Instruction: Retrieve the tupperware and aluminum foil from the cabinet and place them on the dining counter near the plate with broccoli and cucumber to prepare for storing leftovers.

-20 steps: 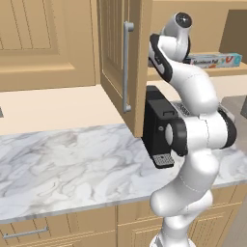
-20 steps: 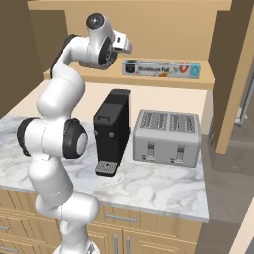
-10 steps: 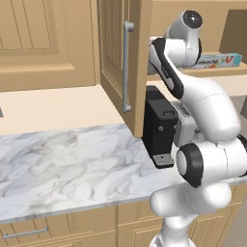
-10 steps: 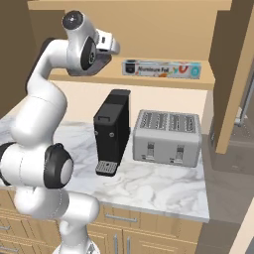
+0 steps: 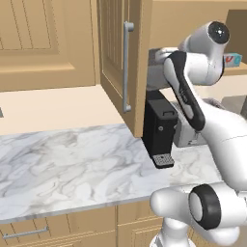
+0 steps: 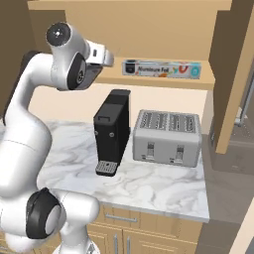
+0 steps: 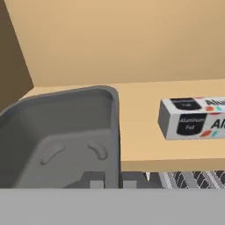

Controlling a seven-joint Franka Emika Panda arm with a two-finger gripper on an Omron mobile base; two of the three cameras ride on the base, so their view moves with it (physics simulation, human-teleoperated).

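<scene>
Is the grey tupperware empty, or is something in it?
Empty. The hand view looks into the tupperware from above: bare grey floor and walls, nothing inside. It overhangs the shelf edge.

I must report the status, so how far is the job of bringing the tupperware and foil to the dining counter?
Done: the cabinet door stands open. In hand: the gripper is shut on the rim of the grey tupperware, at the front of the cabinet shelf. Left: carrying it to the dining counter, then fetching the aluminum foil box, which lies on the shelf untouched.
</scene>
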